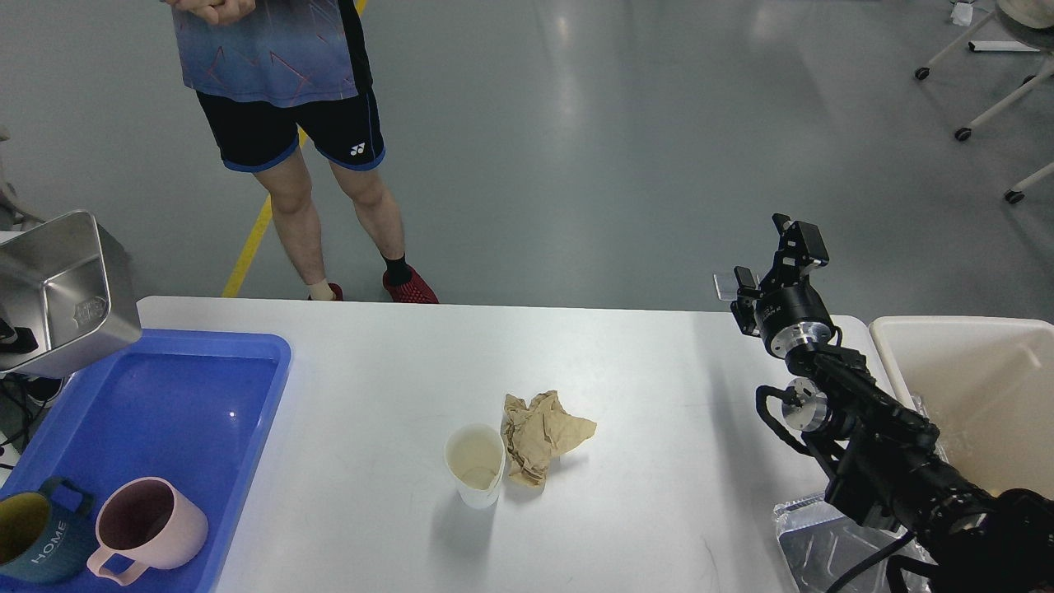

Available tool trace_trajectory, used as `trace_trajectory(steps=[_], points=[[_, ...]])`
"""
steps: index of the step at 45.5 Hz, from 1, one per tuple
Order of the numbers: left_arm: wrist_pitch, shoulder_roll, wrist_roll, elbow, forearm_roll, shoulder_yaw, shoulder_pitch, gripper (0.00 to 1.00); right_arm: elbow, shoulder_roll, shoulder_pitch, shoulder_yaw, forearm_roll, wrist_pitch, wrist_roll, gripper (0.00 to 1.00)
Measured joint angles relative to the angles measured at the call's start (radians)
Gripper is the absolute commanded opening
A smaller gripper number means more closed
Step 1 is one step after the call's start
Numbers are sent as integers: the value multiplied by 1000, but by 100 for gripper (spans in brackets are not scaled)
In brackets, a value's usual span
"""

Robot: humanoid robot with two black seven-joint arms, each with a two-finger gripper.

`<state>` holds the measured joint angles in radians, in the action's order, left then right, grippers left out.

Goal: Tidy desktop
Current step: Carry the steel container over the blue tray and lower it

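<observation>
A wide white table [626,362] fills the lower part of the head view, with grey floor beyond it. Near its middle, toward the near edge, stands a small white paper cup [476,464], upright and open at the top. Touching its right side lies a crumpled brown paper [541,434], a loose wad with no clear long axis.

The right gripper [770,268] is raised above the far right part of the table. It points up and away from the robot, and its two fingers stand spread apart with nothing between them. The right arm runs back down toward the lower right corner of the view, bent at the wrist.

From this gripper, the cup and paper lie to the left and nearer the robot, well apart from it. The left gripper is holding the steel container, so the right arm looks like the one placed to reach them. To do so it would likely need to swing left, tip downward and come in from above.

At the table's right end stands a cream bin [955,362]. A blue tray [247,428] sits at the left end, holding a pink mug [148,527] and a dark mug [37,539]. A steel container [62,292] is above the tray's far corner. A person [329,140] stands beyond the table.
</observation>
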<state>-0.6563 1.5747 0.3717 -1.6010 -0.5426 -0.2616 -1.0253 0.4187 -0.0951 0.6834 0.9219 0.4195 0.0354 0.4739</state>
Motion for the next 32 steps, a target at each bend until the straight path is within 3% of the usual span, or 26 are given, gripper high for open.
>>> trace_trajectory(steps=[9,22,32], points=[[40,-74,-1,69,4,7,9,0,0,1,-4,0,0,0,0,100],[93,-393,2,483,2,30,65,1,0,3,-7,0,-1,0,0,100],[130,-584,-12,724,3,21,167,2,0,0,-14,0,-1,0,0,100]])
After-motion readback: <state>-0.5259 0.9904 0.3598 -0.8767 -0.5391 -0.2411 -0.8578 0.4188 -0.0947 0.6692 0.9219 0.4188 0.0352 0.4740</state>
